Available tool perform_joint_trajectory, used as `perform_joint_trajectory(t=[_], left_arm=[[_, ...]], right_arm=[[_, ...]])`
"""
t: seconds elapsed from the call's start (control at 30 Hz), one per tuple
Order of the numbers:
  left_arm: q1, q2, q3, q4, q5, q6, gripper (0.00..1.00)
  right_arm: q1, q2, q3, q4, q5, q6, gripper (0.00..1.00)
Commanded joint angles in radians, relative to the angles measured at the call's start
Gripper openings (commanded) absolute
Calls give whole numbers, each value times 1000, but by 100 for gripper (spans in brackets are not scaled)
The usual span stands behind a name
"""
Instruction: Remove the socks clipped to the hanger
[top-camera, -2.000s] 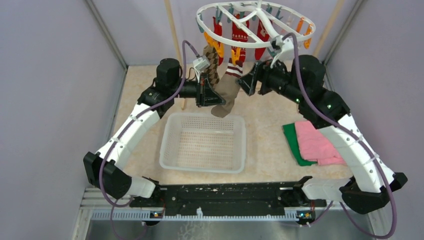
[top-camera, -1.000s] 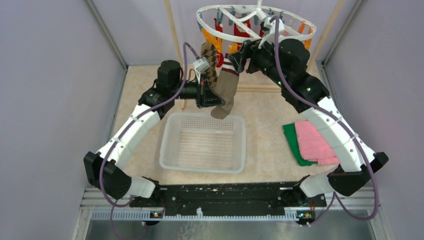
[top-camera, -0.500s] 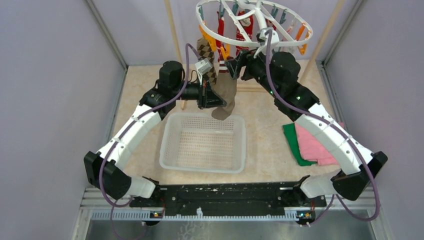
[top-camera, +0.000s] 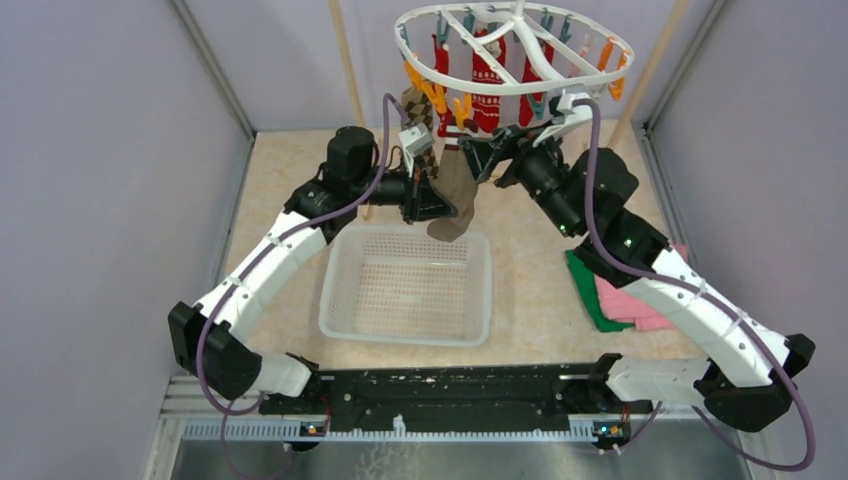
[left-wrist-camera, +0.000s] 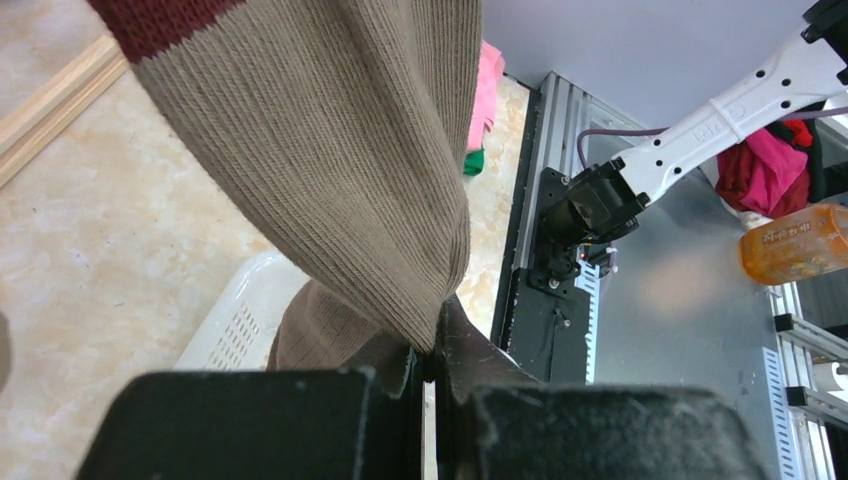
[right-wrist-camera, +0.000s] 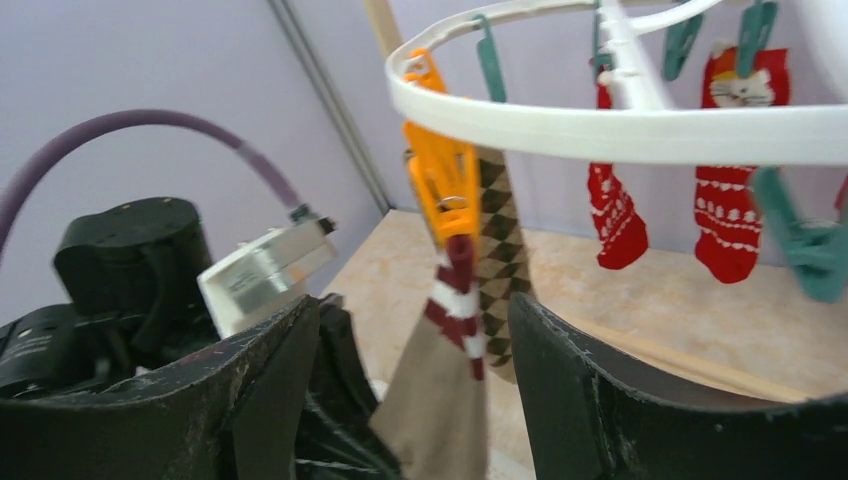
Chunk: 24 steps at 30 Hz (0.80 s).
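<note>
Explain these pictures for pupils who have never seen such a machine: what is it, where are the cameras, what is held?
These are two robot arms bolted at the near edge of the table. The wide picture comes from a fixed camera above and behind them; the other two from a camera on each wrist. A white ring hanger hangs above, with socks clipped on. The left hand is shut on the lower part of a tan sock, clipped at its top by an orange clip. The right hand is open, close to that sock's top. Red socks hang beyond. On the table lie a white mesh basket and folded pink and green cloths.
</note>
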Motion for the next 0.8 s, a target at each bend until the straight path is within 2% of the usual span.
perform_joint_trajectory(t=[0.0, 0.1, 0.37, 0.53, 0.77], left_arm=[[-30, -37, 19, -23, -53, 52, 0], [-38, -37, 26, -40, -63, 68, 0], [-55, -45, 29, -48, -74, 78, 0], [-57, -47, 35, -49, -73, 79, 0], [-57, -54, 38, -54, -74, 80, 0]], right_arm=[[112, 23, 25, 40, 176, -26, 70], [117, 48, 62, 24, 239, -36, 71], [109, 146, 224, -53, 287, -116, 71], [46, 167, 275, -120, 223, -88, 69], [-56, 87, 196, -131, 51, -12, 63]])
